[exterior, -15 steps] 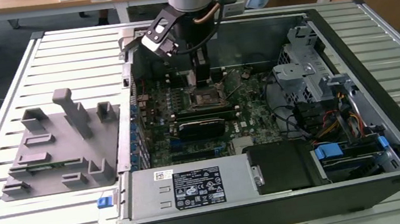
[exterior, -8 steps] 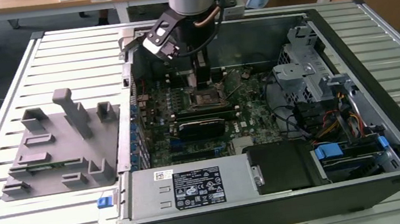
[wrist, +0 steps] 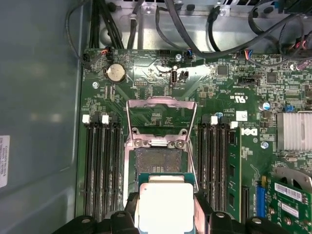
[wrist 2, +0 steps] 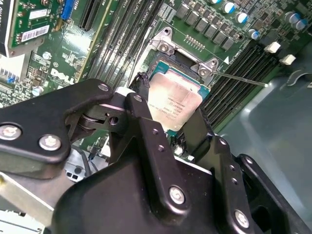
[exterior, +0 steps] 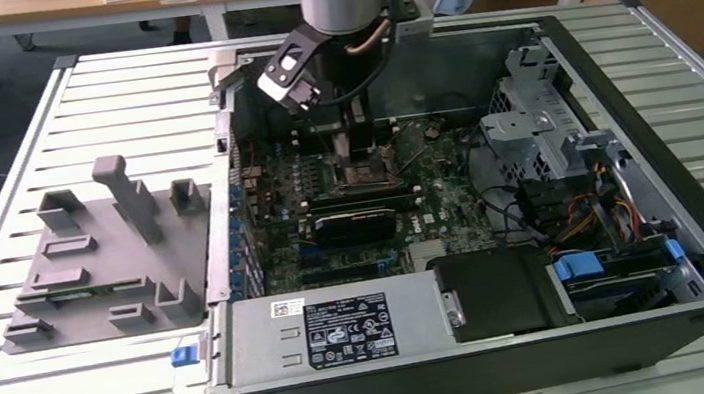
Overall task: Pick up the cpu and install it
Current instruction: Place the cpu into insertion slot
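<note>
You see the cpu [wrist: 165, 207] with its satin silver metal top, the matt black gripper [wrist: 166, 215], the glossy green motherboard [wrist: 146, 73].

Silver cpu [wrist: 165, 207] just above socket [wrist: 158, 160]

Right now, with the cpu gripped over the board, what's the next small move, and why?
Probably a slow, straight descent. The gripper holds the cpu by two edges above the open socket, whose load plate is flipped back; the cpu looks not yet seated.
</note>
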`<state>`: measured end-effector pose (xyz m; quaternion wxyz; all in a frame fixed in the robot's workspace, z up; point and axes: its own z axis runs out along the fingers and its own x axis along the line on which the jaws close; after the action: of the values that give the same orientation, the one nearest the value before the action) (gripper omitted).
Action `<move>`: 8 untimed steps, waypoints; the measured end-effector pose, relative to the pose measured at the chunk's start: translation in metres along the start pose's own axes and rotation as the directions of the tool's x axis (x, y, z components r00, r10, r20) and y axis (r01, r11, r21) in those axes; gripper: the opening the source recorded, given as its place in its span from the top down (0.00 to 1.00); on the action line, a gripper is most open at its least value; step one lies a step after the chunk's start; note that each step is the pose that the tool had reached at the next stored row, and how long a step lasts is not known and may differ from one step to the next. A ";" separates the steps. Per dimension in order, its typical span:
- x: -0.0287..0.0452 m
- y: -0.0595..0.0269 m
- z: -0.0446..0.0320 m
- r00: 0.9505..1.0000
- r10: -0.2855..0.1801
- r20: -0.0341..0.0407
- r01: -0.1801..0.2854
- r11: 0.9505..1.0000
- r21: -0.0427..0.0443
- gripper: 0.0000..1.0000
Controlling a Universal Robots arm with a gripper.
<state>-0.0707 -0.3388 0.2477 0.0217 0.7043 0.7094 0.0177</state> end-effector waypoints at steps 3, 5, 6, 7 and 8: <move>0.0000 0.0007 0.0032 1.000 0.001 0.000 -0.001 1.000 0.000 0.47; 0.0000 0.0010 0.0052 1.000 0.002 0.000 -0.002 1.000 0.000 0.47; 0.0000 0.0013 0.0061 1.000 0.002 0.000 -0.002 1.000 0.000 0.47; 0.0000 0.0015 0.0070 1.000 0.002 0.000 -0.002 1.000 0.000 0.47; 0.0000 0.0017 0.0081 1.000 0.002 0.000 -0.002 1.000 0.000 0.47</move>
<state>-0.0685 -0.3388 0.2397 0.0217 0.7051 0.7086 0.0177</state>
